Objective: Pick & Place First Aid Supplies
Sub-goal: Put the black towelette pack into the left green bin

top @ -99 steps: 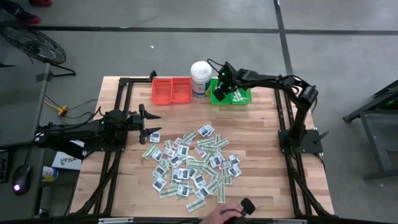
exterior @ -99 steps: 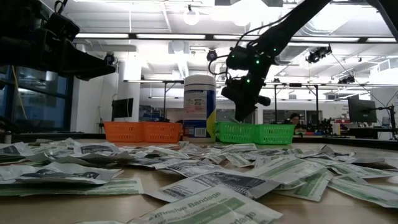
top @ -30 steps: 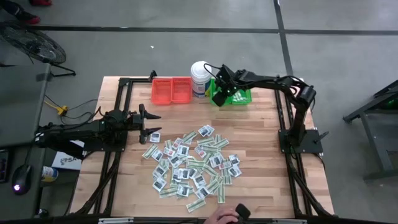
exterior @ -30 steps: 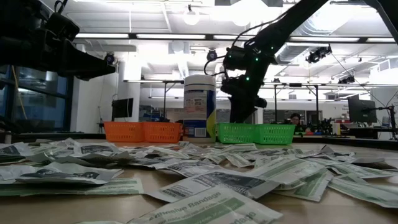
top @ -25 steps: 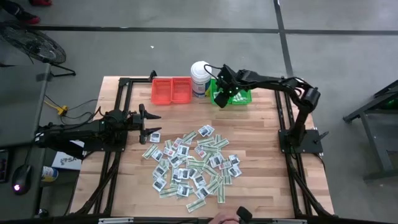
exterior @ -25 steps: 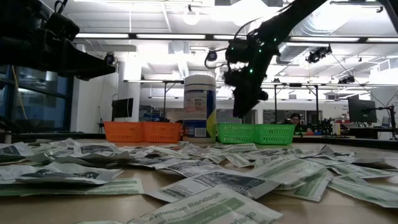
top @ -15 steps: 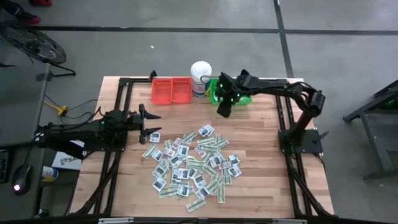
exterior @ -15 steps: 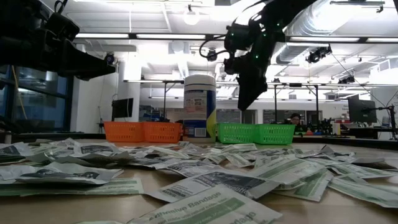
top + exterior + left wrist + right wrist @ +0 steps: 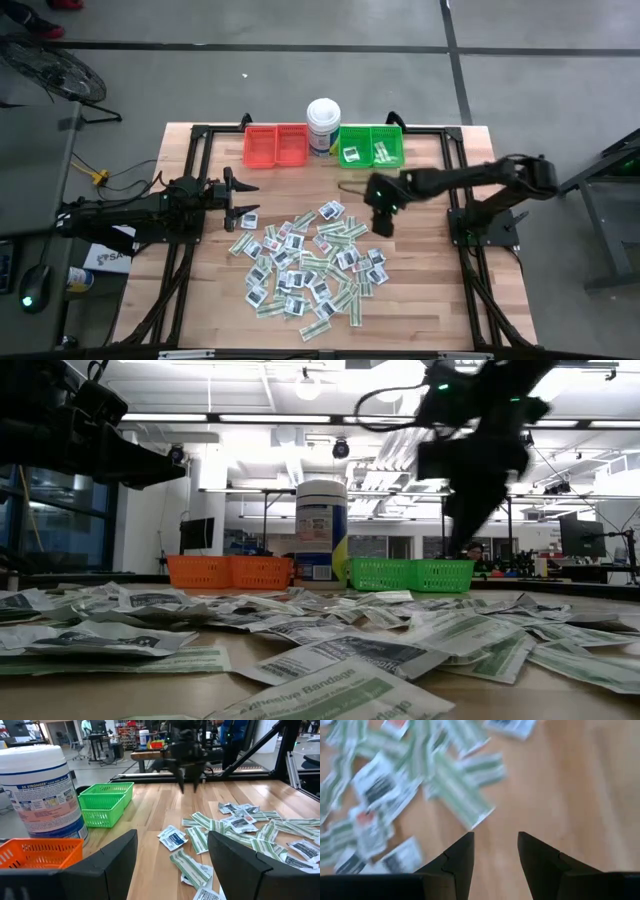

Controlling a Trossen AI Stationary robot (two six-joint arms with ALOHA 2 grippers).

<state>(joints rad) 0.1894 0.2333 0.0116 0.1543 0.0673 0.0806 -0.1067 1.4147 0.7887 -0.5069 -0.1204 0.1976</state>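
From above, the right gripper (image 9: 381, 226) reached low over the wooden surface (image 9: 420, 270), jaws spread and empty, beside flat paper packets (image 9: 305, 265) heaped mid-surface. The left gripper (image 9: 243, 195) waited near the left edge, jaws spread.

My high camera looks straight down on the whole worktop (image 9: 420, 260). My low one sits at worktop level, facing the white tub (image 9: 321, 530). Both wrist cameras see the packets (image 9: 240, 827), but only the left one also sees that tub.
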